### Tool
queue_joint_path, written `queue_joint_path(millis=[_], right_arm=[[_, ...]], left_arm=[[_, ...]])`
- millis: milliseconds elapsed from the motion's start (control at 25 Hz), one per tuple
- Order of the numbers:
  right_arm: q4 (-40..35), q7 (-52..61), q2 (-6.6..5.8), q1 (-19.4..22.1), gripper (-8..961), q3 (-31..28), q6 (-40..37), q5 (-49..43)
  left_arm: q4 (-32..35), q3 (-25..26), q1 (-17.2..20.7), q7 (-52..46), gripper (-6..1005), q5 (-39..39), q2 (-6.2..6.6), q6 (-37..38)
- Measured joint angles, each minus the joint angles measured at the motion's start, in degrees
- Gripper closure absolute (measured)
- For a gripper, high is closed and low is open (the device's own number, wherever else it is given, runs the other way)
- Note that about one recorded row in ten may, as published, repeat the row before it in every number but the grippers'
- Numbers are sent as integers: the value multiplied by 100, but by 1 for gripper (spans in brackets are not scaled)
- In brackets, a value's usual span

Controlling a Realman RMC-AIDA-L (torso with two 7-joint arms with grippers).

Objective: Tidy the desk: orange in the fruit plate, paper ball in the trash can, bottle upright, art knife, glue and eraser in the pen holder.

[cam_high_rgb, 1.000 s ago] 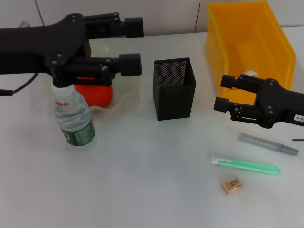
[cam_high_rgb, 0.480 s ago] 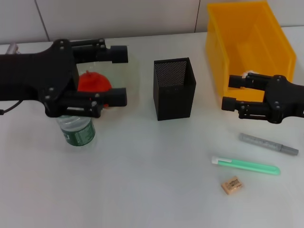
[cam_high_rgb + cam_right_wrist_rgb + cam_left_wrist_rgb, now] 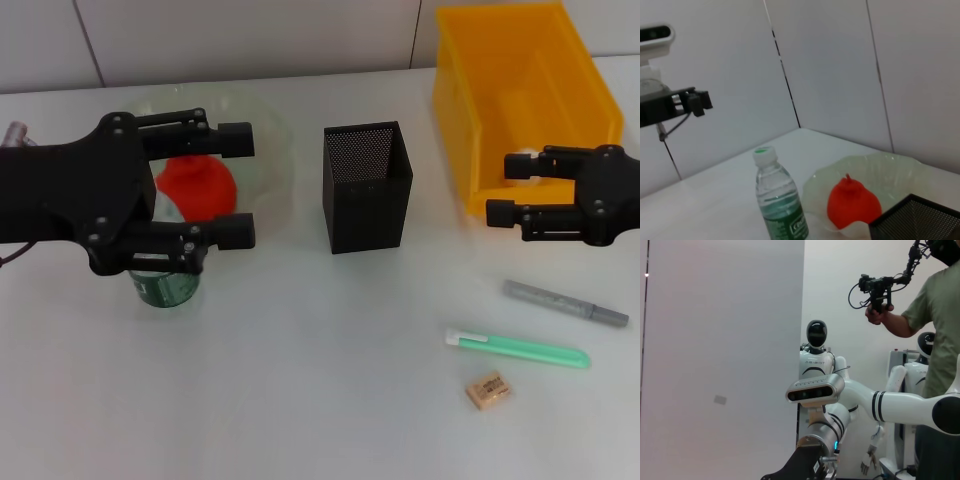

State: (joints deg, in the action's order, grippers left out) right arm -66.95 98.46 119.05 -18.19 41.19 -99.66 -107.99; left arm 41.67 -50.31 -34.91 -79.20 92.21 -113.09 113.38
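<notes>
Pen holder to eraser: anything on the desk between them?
Just the end of the art knife. In the head view the desk is otherwise bare from the pen holder to the eraser; the green art knife's white end lies on that line.

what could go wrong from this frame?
1. The left claw, jaws open, hangs right over the upright bottle beside the fruit plate; a sideways sweep could topple the bottle or bump the orange.
2. The right claw sits at the trash can wall and could snag it when heading for the eraser.
</notes>
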Motion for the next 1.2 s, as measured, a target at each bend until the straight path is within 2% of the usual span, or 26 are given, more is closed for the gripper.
queue_joint_path(millis=[240, 560, 680, 880, 1200], right_arm=[[-544, 574, 7, -24, 177, 30, -76, -274], [-1296, 1199, 1, -225, 177, 194, -353, -1171], [-1852, 1642, 5, -370, 177, 493, -501, -1884], [-2264, 2170, 10, -561, 177, 947, -629, -2499], [-2468, 2890, 1, -950, 177, 1537, -852, -3330]], left_arm=[[45, 17, 77, 34, 210, -27, -26, -16], [69, -22, 92, 37, 213, -8, -48, -98], [70, -37, 95, 38, 213, -4, -63, -99], [70, -53, 147, 145, 213, 70, -74, -61], [70, -57, 179, 211, 213, 270, -120, -77]])
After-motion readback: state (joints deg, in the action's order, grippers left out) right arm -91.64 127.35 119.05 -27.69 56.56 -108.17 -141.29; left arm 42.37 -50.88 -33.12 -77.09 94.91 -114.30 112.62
